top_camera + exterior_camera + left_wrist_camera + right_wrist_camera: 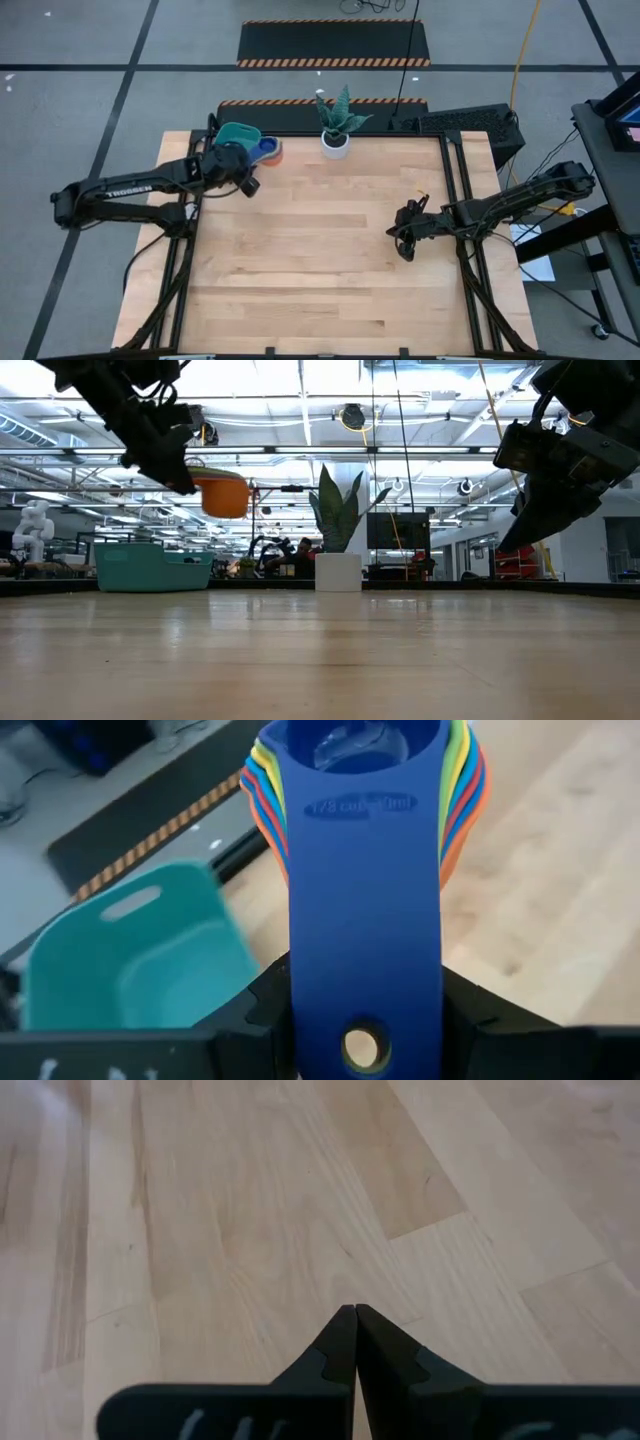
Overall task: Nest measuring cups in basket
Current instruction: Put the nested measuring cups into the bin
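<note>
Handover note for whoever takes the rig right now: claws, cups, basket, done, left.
Left claw: shut on the handles of the nested measuring cups, dark blue cup on top, held in the air at the table's far left, beside the basket.
Right claw: shut, empty, above bare wood on the right side of the table.
Basket: far left corner; what is inside cannot be seen.
Done: the cups are stacked into one set and lifted.
Left: move the stack over the basket, lower it in, release.
</note>
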Available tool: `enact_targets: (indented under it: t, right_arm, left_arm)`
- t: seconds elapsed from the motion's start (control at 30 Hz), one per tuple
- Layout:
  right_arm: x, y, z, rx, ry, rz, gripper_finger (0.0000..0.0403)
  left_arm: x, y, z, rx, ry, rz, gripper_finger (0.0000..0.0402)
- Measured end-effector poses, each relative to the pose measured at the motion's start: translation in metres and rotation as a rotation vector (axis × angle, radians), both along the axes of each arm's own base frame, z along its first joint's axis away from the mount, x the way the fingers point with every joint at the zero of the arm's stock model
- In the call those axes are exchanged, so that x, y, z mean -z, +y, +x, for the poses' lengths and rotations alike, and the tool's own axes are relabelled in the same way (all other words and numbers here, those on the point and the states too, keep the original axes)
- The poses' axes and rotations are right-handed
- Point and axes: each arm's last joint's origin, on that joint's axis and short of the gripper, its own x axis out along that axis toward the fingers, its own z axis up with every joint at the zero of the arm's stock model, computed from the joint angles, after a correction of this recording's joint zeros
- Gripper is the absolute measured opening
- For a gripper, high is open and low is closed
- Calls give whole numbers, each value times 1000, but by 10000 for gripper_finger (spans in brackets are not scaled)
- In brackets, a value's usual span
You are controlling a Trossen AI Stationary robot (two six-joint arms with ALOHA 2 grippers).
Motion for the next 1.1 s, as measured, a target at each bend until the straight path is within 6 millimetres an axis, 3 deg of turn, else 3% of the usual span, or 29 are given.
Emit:
enact_targets:
  t: [0.57, 0.9, 1.1]
  right_arm:
    - [0, 0, 0, -12, 2, -12, 0]
    - [0, 0, 0, -12, 1, -12, 0]
    - [0, 0, 0, -9, 0, -18, 0]
  left_arm:
    - [35, 27, -29, -339, 74, 46, 138]
    - [64, 38, -43, -450, 45, 40, 138]
    - [69, 44, -46, -485, -4, 55, 138]
